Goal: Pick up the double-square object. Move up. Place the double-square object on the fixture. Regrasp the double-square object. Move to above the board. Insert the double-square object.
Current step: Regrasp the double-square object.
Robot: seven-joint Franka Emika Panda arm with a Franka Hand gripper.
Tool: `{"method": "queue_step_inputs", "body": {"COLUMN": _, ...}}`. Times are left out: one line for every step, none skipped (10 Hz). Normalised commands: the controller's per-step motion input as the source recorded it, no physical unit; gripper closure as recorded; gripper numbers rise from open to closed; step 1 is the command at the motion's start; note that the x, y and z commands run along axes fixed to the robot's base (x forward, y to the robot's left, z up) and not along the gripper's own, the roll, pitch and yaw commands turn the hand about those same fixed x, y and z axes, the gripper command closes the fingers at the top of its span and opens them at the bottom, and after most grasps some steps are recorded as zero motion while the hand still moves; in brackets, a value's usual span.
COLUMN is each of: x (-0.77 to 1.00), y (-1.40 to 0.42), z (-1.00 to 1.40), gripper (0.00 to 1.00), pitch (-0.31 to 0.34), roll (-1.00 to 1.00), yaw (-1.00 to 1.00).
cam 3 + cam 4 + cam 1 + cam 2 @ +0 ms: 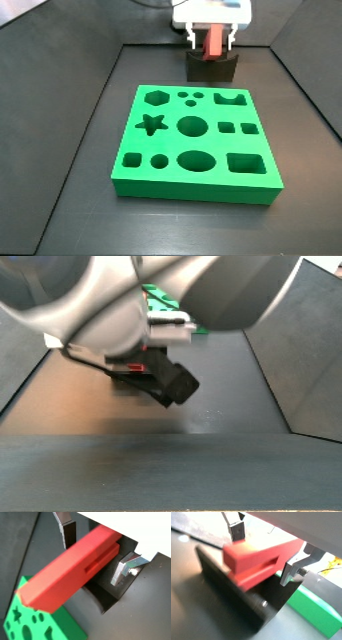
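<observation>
The claw [264, 554] is seen low over the fixture [234, 597] at the far end of the tabletop [80, 210], and its silver fingers [127, 567] are spread to either side of the red block [67, 572]. In both wrist views a gap is visible between each plate and the block, so nothing is being pinched; the block appears to be carried by the fixture alone, its long body lying across the dark notch and jutting out past it. In a side view the block [211, 42] is seen upright-looking between the fingers above the fixture [211, 68], just beyond the far edge of the board [194, 140]; in the opposite side view most of the scene is hidden by the arm, and only a sliver of red can be made out by the fixture [171, 378]. The step in hand is judged to be the handover on the fixture: placing looks done, and the regrasp is not yet made. For the next move the open fingers will have to be backed away from the block, without the block being nudged off its seat. Only then can it be regrasped, lifted and carried over the board, where the prongs must be matched to the paired square holes [235, 127].
</observation>
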Motion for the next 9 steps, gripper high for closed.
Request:
{"method": "queue_step_inputs", "body": {"x": -0.03, "y": -0.01, "z": 1.00, "gripper": 0.00, "pitch": 0.018, "roll": 0.06, "yaw": -0.05}}
{"method": "queue_step_inputs", "body": {"x": -0.03, "y": 0.00, "z": 0.87, "gripper": 0.00, "pitch": 0.011, "roll": 0.06, "yaw": -0.04}}
{"method": "queue_step_inputs", "body": {"x": -0.03, "y": 0.00, "z": 0.69, "gripper": 0.00, "pitch": 0.009, "roll": 0.05, "yaw": -0.03}}
{"method": "queue_step_inputs", "body": {"x": -0.03, "y": 0.00, "z": 0.45, "gripper": 0.00, "pitch": 0.009, "roll": 0.05, "yaw": -0.02}}
{"method": "queue_step_inputs", "body": {"x": -0.03, "y": 0.00, "z": 0.33, "gripper": 0.00, "pitch": 0.013, "roll": 0.05, "yaw": -0.01}}
{"method": "queue_step_inputs", "body": {"x": 0.01, "y": -1.00, "z": 0.91, "gripper": 0.00, "pitch": 0.059, "roll": 1.00, "yaw": 0.04}}
{"method": "queue_step_inputs", "body": {"x": 0.01, "y": -1.00, "z": 0.87, "gripper": 0.00, "pitch": 0.058, "roll": 1.00, "yaw": 0.04}}
{"method": "queue_step_inputs", "body": {"x": -0.02, "y": -1.00, "z": 0.84, "gripper": 0.00, "pitch": 0.048, "roll": 1.00, "yaw": 0.04}}
{"method": "queue_step_inputs", "body": {"x": -0.04, "y": -1.00, "z": 0.82, "gripper": 0.00, "pitch": 0.042, "roll": 1.00, "yaw": 0.04}}
